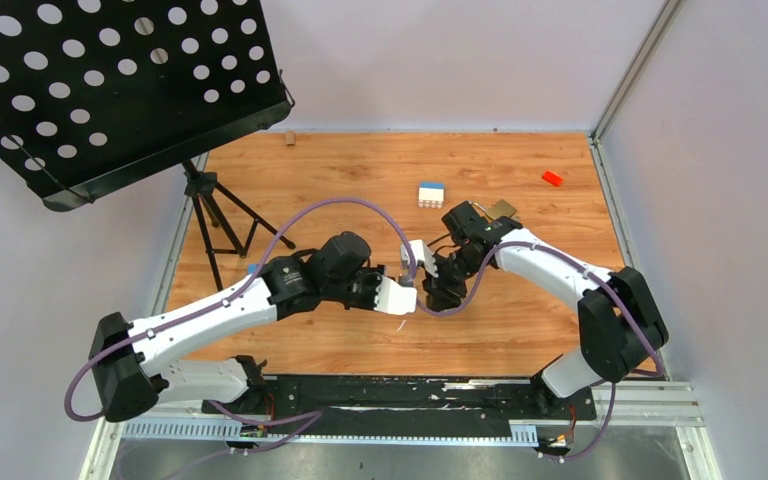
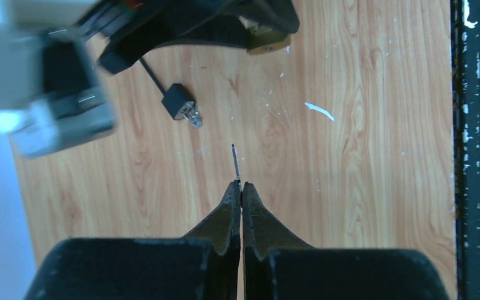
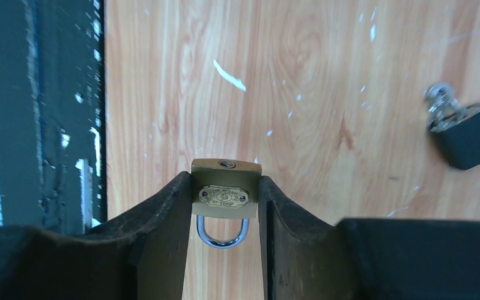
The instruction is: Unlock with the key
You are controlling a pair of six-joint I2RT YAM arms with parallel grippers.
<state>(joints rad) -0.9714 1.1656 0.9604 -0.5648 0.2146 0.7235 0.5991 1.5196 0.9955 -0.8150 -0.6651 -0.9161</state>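
My left gripper (image 2: 242,185) is shut on the key (image 2: 234,159), a thin grey blade seen edge-on that sticks out past the fingertips above the wooden table. My right gripper (image 3: 225,180) is shut on a small brass padlock (image 3: 225,194), pinching its body from both sides. The padlock's keyhole end faces away from the wrist, and its silver shackle hangs back between the fingers. In the top view the two grippers, left (image 1: 407,297) and right (image 1: 444,287), meet tip to tip at mid-table. The left wrist view shows the padlock (image 2: 265,39) under the right gripper's fingers, well beyond the key tip.
A black block on a thin cable (image 2: 180,100) lies on the wood between the grippers, also in the right wrist view (image 3: 469,134). Farther back are a second brass padlock (image 1: 503,208), a blue-and-white block (image 1: 431,193) and a red block (image 1: 552,178). A music stand (image 1: 120,80) overhangs the back left.
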